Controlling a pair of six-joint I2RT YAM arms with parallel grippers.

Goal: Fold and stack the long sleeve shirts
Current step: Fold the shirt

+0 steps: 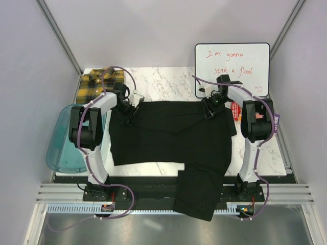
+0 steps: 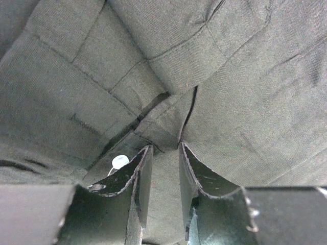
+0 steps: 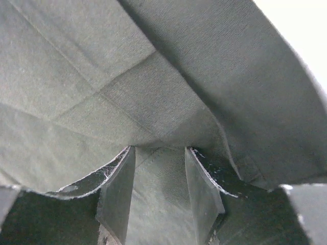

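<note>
The black shirt [image 1: 171, 133] lies spread across the middle of the table, with one part hanging over the front edge. Its far edge runs straight between my two grippers. My left gripper [image 1: 127, 113] is at the shirt's far left corner. In the left wrist view its jaws stand close together on black cloth [image 2: 162, 173], with a white button [image 2: 119, 162] beside the left finger. My right gripper [image 1: 208, 109] is at the far right corner, and its jaws stand open over black cloth [image 3: 159, 173]. The yellow-and-black plaid shirt [image 1: 94, 84] lies at the far left.
A translucent blue tub [image 1: 61, 139] sits at the table's left edge. A whiteboard [image 1: 232, 69] with red writing stands at the back right. A small red object [image 1: 235, 109] lies beside the right arm.
</note>
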